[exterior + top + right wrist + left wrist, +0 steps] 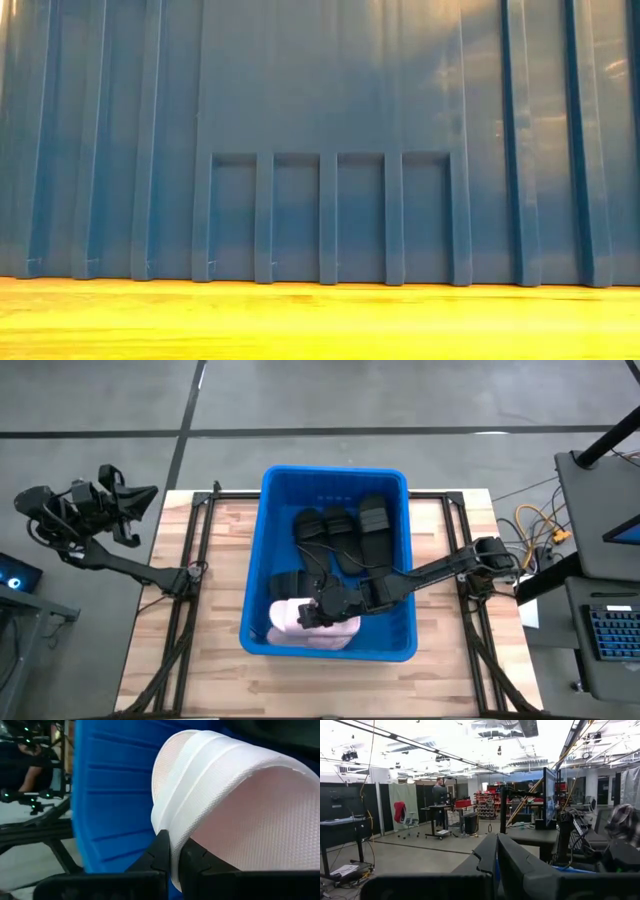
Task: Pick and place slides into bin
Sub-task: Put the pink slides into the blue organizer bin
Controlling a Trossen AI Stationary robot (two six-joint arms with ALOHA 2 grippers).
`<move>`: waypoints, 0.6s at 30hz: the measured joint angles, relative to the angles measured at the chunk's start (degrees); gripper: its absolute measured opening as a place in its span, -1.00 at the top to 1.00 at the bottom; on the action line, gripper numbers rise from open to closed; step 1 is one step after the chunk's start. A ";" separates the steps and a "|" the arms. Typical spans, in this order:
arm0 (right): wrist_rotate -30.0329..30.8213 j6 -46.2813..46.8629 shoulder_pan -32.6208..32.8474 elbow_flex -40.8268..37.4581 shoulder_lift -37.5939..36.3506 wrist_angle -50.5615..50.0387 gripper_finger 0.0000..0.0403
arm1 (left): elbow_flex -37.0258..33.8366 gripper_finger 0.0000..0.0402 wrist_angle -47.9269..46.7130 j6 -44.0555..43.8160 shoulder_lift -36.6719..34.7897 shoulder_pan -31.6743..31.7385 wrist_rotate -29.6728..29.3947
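The large bright blue rectangular plastic bin (337, 565) stood in the middle of the pale wooden worktop (230, 580), and in the low view its ribbed outer wall (320, 140) filled nearly the whole picture above a strip of worktop (320, 320).

The right arm reached from the worktop's right side down into the bin, and the right claw (318, 612) sat low in the bin's near end. In the right wrist view its two dark fingers (161, 851) were pinched together on the white rolled edge of a pale pink ribbed-strap slide (240, 805), with the blue bin wall (110, 795) just behind it. From above, the pale pink slides (312, 628) lay against the bin's near wall, partly under the claw; whether one or two pink slides lay there could not be told clearly.

Matte black open-toe slides (340, 530) lay side by side at the far end of the bin, and another black slide (290, 585) lay near its left wall, just beside the pink ones.

The left arm waited off the worktop's far left corner, its left claw (135, 500) raised and pointing out into the room; in the left wrist view its dark fingers (490, 855) met with no gap between them and held nothing.
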 joint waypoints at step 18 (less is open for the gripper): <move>-5.26 -4.49 -0.09 4.57 10.90 6.62 0.95 | 0.00 1.00 0.09 2.81 -0.07 0.00 -0.13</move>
